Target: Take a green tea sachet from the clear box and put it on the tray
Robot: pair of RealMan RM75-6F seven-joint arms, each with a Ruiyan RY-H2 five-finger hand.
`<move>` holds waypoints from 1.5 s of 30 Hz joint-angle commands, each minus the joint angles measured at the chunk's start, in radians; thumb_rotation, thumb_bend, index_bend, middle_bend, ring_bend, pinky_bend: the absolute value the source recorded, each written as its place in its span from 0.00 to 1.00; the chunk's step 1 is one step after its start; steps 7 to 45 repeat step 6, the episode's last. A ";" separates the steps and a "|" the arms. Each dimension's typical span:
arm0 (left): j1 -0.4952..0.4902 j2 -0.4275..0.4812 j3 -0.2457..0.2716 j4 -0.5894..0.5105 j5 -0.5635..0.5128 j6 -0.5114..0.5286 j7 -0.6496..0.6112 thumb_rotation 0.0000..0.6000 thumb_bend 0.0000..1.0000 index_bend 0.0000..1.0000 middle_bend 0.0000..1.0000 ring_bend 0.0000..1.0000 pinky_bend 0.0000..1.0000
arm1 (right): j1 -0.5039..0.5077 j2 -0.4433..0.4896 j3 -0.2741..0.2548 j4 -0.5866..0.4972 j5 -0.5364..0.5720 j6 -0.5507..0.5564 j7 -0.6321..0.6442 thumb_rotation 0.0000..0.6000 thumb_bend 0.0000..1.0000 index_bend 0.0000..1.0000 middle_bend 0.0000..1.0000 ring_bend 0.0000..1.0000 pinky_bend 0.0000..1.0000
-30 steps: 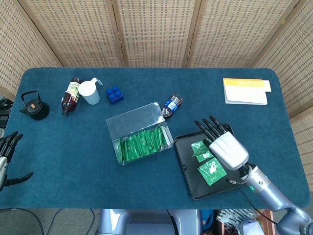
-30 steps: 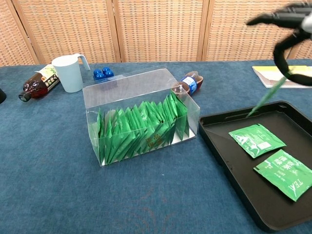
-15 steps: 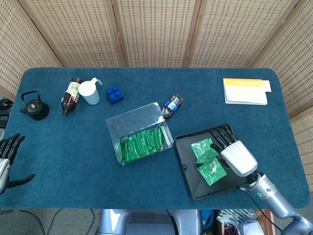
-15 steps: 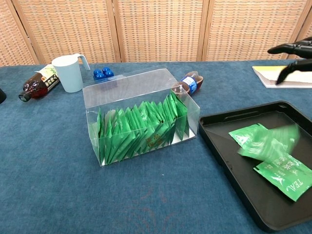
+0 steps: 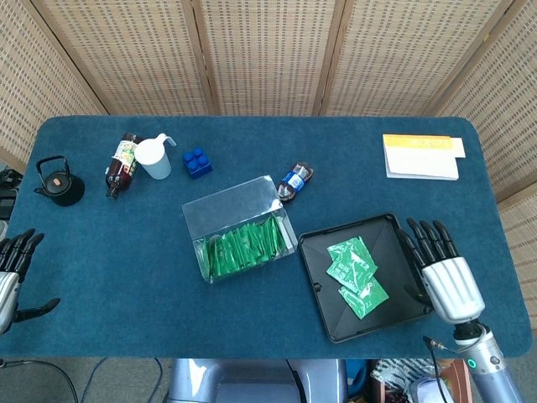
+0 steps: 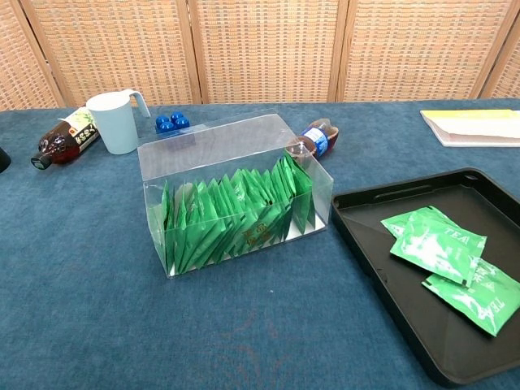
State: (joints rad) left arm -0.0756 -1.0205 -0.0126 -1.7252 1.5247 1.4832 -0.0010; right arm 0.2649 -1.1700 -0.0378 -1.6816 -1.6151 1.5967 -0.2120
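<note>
Blue table: third green tea sachet [image 6: 439, 251] now lies on tray [image 5: 317, 277]; right hand [image 5: 446, 277] has pulled back, empty, fingers spread. Left hand [image 5: 13, 277] idle, spread. Placement looks done.

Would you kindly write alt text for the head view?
Three green tea sachets lie overlapping on a black tray, with the open right hand beside it. Left of the tray stands a clear box of sachets on a blue table.
</note>
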 commanded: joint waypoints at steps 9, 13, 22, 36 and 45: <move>0.016 -0.025 -0.004 0.003 0.015 0.045 0.054 1.00 0.10 0.00 0.00 0.00 0.00 | -0.114 -0.049 0.012 -0.005 0.048 0.098 0.036 1.00 0.00 0.00 0.00 0.00 0.00; 0.016 -0.025 -0.004 0.003 0.015 0.045 0.054 1.00 0.10 0.00 0.00 0.00 0.00 | -0.114 -0.049 0.012 -0.005 0.048 0.098 0.036 1.00 0.00 0.00 0.00 0.00 0.00; 0.016 -0.025 -0.004 0.003 0.015 0.045 0.054 1.00 0.10 0.00 0.00 0.00 0.00 | -0.114 -0.049 0.012 -0.005 0.048 0.098 0.036 1.00 0.00 0.00 0.00 0.00 0.00; 0.016 -0.025 -0.004 0.003 0.015 0.045 0.054 1.00 0.10 0.00 0.00 0.00 0.00 | -0.114 -0.049 0.012 -0.005 0.048 0.098 0.036 1.00 0.00 0.00 0.00 0.00 0.00; 0.016 -0.025 -0.004 0.003 0.015 0.045 0.054 1.00 0.10 0.00 0.00 0.00 0.00 | -0.114 -0.049 0.012 -0.005 0.048 0.098 0.036 1.00 0.00 0.00 0.00 0.00 0.00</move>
